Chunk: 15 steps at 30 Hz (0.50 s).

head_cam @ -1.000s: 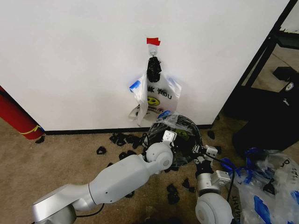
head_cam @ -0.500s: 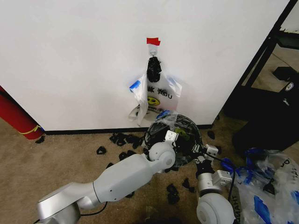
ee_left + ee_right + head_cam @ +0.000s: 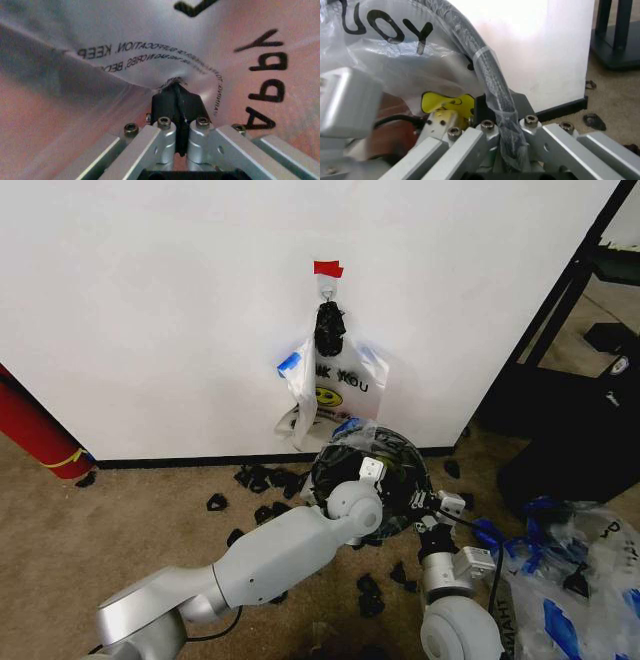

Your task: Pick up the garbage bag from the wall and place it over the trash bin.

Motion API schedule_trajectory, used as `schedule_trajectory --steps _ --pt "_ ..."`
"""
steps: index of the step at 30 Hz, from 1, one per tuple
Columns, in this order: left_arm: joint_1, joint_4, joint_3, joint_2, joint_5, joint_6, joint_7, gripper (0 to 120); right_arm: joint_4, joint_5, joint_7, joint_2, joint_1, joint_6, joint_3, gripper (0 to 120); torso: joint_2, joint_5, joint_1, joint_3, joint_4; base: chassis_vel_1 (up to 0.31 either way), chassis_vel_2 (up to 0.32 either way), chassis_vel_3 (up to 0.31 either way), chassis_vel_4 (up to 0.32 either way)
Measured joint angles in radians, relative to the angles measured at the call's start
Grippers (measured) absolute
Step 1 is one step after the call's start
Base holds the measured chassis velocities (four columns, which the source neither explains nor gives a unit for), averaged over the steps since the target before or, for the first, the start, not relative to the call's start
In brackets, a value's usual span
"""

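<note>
- A garbage bag (image 3: 385, 465) is being draped over the trash bin (image 3: 400, 525), at 6 o'clock below the wall (image 3: 150, 310) hook.
- Film is being pinched by the left gripper (image 3: 176, 98); bag and rim are being clamped by the right gripper (image 3: 502, 112).
- Thin film is being risked: tearing or slipping off under uneven pulling.

Bag on the wall hook, bin below.
A white garbage bag (image 3: 335, 385) with "THANK YOU" lettering hangs on the white wall (image 3: 160, 300); another clear bag drapes over the trash bin (image 3: 385, 470) just beneath.
</note>
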Motion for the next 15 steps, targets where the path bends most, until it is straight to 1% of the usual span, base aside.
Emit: schedule_trajectory --steps 4,7,9,12,13,15 --pt "-0.001 0.036 -0.004 -0.011 0.034 -0.011 0.014 0 0.000 0.002 -0.001 0.001 0.002 0.000 -0.008 0 0.000 0.0000 0.000 0.000 0.0000 0.000 0.000 0.000 0.000" --pt "0.001 0.033 -0.004 0.000 0.049 -0.015 0.021 0 -0.001 0.009 0.000 0.002 0.007 0.000 -0.008 0 0.000 -0.0001 0.000 0.000 -0.0001 0.000 0.000 0.000 0.000" --pt "0.005 0.008 -0.002 0.022 0.057 -0.017 0.024 0 -0.006 0.016 0.001 0.002 0.011 -0.001 -0.005 0 0.000 0.0000 0.000 0.000 0.0003 0.000 0.000 0.000 0.000" --pt "0.009 -0.047 0.007 0.059 0.067 -0.018 0.026 0 -0.010 0.022 0.004 0.001 0.014 -0.001 0.001 0 0.000 -0.0002 0.000 0.000 0.0000 0.000 0.000 0.000 0.000" --pt "0.009 -0.047 0.007 0.059 0.067 -0.018 0.026 0 -0.010 0.022 0.004 0.001 0.014 -0.001 0.001 0 0.000 -0.0002 0.000 0.000 0.0000 0.000 0.000 0.000 0.000" --pt "0.012 -0.094 0.011 0.089 0.070 -0.018 0.028 0 -0.016 0.028 0.008 0.000 0.018 -0.003 0.006 0 0.000 -0.0001 0.000 0.000 0.0000 0.000 0.000 0.000 0.000"
